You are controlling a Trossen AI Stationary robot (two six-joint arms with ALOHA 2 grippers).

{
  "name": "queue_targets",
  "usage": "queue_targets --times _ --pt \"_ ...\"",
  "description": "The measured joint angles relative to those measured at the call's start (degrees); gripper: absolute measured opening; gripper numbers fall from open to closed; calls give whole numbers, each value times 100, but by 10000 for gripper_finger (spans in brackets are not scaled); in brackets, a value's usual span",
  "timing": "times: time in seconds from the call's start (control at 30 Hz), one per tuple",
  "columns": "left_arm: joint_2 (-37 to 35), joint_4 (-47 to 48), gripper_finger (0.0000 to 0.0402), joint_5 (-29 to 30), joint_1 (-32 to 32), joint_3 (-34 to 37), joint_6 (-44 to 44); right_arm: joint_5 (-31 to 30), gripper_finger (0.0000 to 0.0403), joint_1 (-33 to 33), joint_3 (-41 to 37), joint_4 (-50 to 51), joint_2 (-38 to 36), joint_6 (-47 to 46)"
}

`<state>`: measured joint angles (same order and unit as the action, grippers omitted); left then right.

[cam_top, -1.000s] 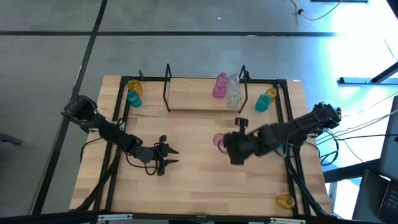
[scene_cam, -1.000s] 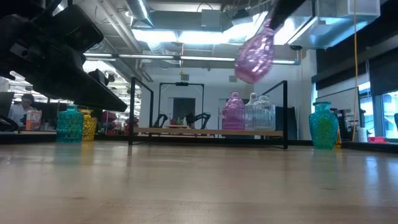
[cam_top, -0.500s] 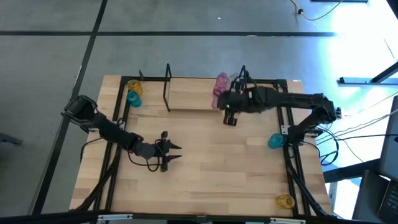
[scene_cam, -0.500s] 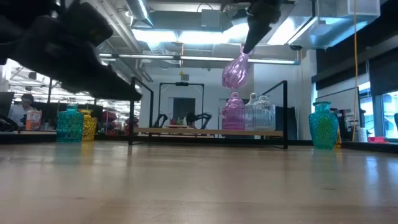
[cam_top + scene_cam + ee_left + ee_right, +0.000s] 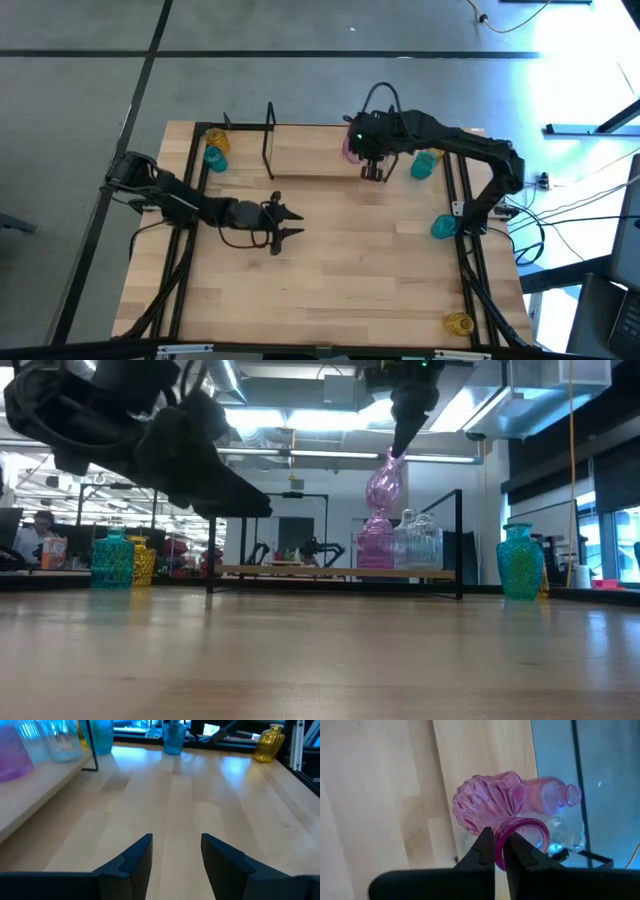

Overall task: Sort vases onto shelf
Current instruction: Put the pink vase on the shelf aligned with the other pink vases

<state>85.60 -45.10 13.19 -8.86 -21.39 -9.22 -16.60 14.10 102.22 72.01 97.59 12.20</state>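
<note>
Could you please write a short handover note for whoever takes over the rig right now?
Right gripper: shut on the rim of a pink vase, held in the air just above the pink vase standing on the shelf.
Left gripper: open, empty, over the middle of the table.
Done: that pink vase and a clear vase stand side by side on the shelf.
Left: set the held vase down; then bring the loose vases: teal and yellow pair at the far left, teal, teal, yellow on the right.
</note>
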Motion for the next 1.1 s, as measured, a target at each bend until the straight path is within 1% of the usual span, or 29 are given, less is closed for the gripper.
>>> queue_targets --times 0.13,0.33,0.5,0.9,1.1 --pt "0 490 162 -231 120 -2 -87 82 5 144 545 577 487 -123" --pt "0 1049 162 -221 137 0 33 73 5 171 725 581 970 -39" --pt "0 1102 162 -221 129 0 275 -158 5 169 723 694 1270 -16" --pt "0 1126 162 -219 129 0 383 -183 5 217 723 617 1692 140" --pt "0 1124 162 -190 129 0 383 -182 5 215 639 535 1789 174"
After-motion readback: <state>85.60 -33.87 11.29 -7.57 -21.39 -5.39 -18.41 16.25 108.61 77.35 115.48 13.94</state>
